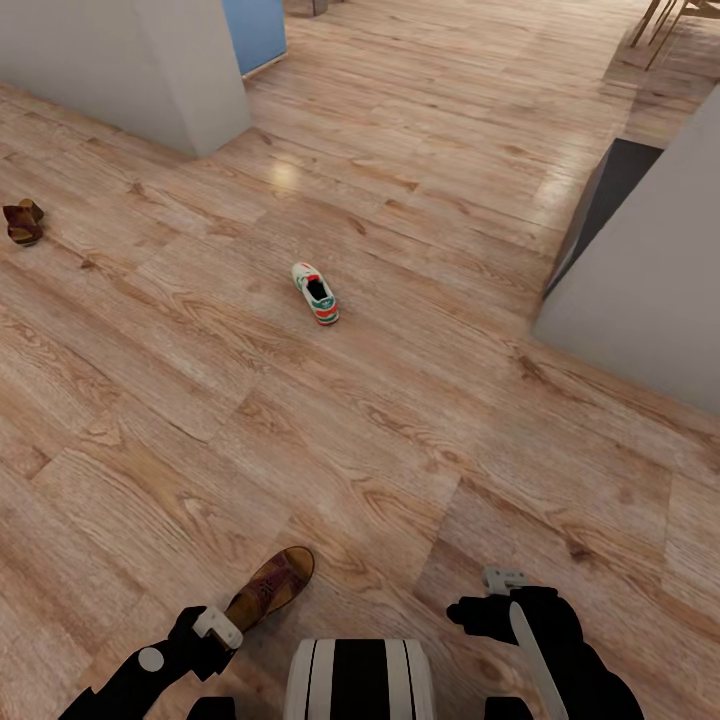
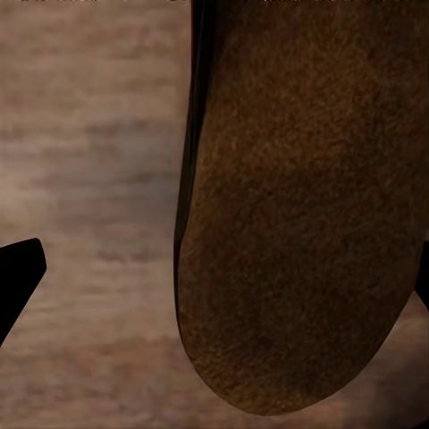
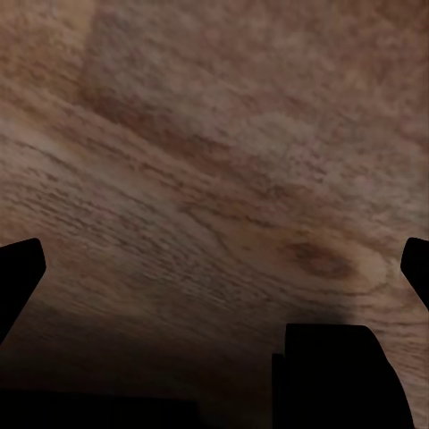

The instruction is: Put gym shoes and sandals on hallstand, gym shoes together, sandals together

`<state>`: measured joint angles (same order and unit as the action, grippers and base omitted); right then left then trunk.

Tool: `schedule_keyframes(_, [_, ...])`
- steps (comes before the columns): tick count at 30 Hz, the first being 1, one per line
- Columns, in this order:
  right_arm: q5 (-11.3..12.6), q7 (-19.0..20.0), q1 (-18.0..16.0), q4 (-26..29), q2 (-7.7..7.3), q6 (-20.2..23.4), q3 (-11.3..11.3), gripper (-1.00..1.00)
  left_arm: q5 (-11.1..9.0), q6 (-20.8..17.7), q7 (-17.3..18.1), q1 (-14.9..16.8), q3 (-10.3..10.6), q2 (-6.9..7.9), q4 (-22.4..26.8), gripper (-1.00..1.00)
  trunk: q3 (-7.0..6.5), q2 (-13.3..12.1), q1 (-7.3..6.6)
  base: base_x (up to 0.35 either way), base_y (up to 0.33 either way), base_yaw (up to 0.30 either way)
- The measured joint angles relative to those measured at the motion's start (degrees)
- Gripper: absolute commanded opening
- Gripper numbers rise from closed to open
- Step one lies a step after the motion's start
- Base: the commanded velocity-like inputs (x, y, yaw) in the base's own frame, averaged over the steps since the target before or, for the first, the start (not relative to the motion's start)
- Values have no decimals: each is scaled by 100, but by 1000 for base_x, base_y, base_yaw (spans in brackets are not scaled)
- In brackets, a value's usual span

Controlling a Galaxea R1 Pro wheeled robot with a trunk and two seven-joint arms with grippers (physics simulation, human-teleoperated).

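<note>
One brown sandal (image 1: 270,585) is at the bottom of the head view, heel end at my left gripper (image 1: 215,628). In the left wrist view the sandal (image 2: 295,250) is a broad dark brown surface between the two spread fingertips (image 2: 20,277), close to one finger and apart from the other; the gripper is open. The second sandal (image 1: 22,222) lies on the wood-plank floor (image 1: 400,420) at far left. A white gym shoe (image 1: 315,293) with green and red-orange trim lies mid-floor. My right gripper (image 1: 497,592) is open over bare floor (image 3: 223,179). The other gym shoe and the hallstand are out of view.
A grey wall corner (image 1: 150,70) with a blue panel (image 1: 255,30) stands at the upper left. Another grey wall (image 1: 650,300) with a dark panel (image 1: 612,195) is at the right. Chair legs (image 1: 665,25) show at the top right. My trunk (image 1: 360,680) is at the bottom.
</note>
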<state>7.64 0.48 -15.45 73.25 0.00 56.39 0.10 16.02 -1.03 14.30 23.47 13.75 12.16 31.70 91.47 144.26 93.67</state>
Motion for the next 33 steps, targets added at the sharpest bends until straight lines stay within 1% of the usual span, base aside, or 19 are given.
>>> schedule_keyframes(24, [-1, 0, 0, 0, 0, 6, 0, 100, 0, 0, -6, 0, 1, -7, 0, 100, 0, 0, 0, 0, 0, 0])
schedule_keyframes(25, [0, 0, 0, 0, 0, 6, 0, 100, 0, 0, -6, 0, 1, -7, 0, -100, 0, 0, 0, 0, 0, 0])
schedule_keyframes(33, [-4, 0, 0, 0, 0, 4, 0, 100, -27, -2, 2, -1, 2, 0, 0, -100, 0, 0, 0, 0, 0, 0])
